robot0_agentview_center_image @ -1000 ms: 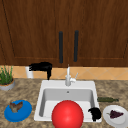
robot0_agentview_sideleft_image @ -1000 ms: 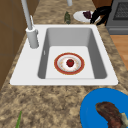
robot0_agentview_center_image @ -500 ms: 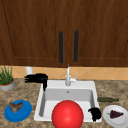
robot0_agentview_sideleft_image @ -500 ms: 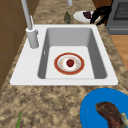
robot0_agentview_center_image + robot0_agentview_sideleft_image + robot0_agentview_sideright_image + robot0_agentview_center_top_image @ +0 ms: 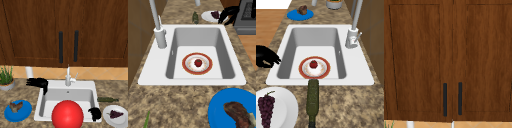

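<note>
Sink (image 5: 58, 85) and grape plate (image 5: 119, 119), one hand by each.
My left hand (image 5: 38, 82) overlaps the sink's back-left corner only in the front view, fingers straight, pointing to 9 o'clock, thumb hanging to 6. My right hand (image 5: 95, 113) is at the front-right corner, fingers loose and drooping in the left side view; the grape plate is just beside it at 3 o'clock, so it's the nearer hand. The side views show a red-rimmed plate (image 5: 185, 64) with a red fruit (image 5: 198, 62) in the basin.
</note>
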`<state>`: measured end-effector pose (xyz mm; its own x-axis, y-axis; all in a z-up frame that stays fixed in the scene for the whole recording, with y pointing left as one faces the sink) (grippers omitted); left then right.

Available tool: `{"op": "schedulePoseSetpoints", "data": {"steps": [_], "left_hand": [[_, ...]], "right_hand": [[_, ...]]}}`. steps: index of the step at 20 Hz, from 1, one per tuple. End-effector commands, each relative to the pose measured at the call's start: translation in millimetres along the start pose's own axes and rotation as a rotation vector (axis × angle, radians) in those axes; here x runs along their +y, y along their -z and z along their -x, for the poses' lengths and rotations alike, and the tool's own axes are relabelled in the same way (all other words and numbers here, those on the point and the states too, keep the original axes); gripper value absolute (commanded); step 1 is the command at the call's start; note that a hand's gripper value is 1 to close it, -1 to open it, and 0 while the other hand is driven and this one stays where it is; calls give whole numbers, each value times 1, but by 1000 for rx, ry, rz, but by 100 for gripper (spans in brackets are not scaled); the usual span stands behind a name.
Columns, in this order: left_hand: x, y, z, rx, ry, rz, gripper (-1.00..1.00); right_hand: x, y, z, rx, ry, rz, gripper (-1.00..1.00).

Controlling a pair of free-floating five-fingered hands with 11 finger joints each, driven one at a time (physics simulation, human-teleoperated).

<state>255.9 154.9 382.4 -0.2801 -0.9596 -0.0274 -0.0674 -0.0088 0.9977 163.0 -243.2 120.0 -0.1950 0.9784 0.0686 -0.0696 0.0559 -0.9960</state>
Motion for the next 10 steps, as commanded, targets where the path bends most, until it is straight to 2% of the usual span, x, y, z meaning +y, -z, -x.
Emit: {"op": "schedulePoseSetpoints", "data": {"steps": [1,10], "left_hand": [[-7,-7,2,-118,3,-40,-100],[-7,-6,7,-271,9,-57,-100]], "right_hand": [[0,0,0,0,0,0,0],[0,0,0,0,0,0,0]]}}
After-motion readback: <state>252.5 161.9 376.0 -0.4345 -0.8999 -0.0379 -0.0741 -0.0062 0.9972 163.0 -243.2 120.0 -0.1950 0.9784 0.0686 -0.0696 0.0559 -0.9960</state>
